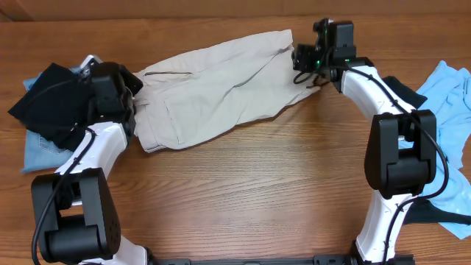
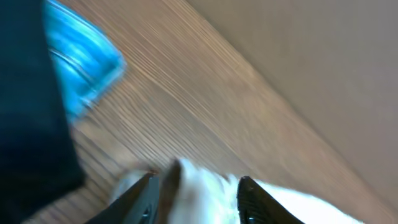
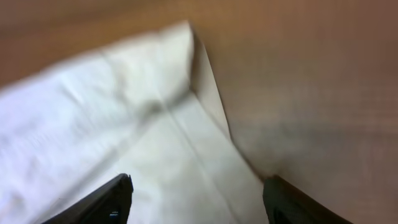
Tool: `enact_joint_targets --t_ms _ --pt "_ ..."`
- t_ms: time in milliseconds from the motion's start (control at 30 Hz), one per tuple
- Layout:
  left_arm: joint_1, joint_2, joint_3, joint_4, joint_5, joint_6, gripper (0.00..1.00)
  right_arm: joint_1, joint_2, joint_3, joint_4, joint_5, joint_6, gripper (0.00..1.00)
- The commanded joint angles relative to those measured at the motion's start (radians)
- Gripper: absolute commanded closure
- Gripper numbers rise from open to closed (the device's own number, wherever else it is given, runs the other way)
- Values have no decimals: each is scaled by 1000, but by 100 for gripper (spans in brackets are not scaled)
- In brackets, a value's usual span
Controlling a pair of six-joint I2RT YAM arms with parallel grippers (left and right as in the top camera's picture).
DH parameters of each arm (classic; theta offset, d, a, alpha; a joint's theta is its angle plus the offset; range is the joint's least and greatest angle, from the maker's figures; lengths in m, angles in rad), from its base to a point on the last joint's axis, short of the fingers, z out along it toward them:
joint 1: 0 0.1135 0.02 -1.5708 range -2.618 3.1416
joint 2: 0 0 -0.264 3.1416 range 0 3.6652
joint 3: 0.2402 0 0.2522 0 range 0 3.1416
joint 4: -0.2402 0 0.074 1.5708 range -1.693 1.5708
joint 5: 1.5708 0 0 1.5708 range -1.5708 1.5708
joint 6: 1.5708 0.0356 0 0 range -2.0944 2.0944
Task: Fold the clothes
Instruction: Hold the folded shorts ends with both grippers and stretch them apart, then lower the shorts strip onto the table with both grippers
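1. Khaki shorts (image 1: 213,88): my reference item. They lie flattish on the table (image 1: 243,199), one end under each arm. What looks like the waistband end is toward my left arm, and a leg hem toward my right.
2. Left gripper (image 2: 196,199): at the shorts' left end. Its jaws are spread, with pale cloth showing in the gap. The view is blurred, so I cannot tell whether the pads touch it.
3. Right gripper (image 3: 199,199): over the shorts' right hem corner, jaws spread wide and pinching nothing.
4. Black garment (image 1: 48,99), lying on a denim piece (image 1: 40,154): just left of the shorts.
5. Light-blue garment (image 1: 449,96): well to the right of the shorts.
6. Handling, my estimate: the shorts are light, limp woven cloth, neither slippery nor fragile. They will sag and drag if I lift them by one point.
7. Hold points, my estimate: the stiffer waistband edge on the left and the stitched hem corner on the right, pinching both layers together.
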Motion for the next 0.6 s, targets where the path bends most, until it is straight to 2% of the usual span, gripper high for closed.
enact_joint_targets --t_ms 0,100,233,400,567 --pt "-45 -3 47 -58 127 107 59 -18 12 23 -101 6 -29 30" --pt "-84 -2 46 -110 107 163 58 -18 12 23 -202 2 -61 30" --pt "-109 7 46 -190 -12 171 55 -12 12 18 -248 -17 -108 30" --pt "-96 39 46 -186 -29 171 54 -6 12 16 -200 -17 -111 29" --pt "-83 95 46 -200 28 170 54 -6 13 16 -135 -16 -111 30"
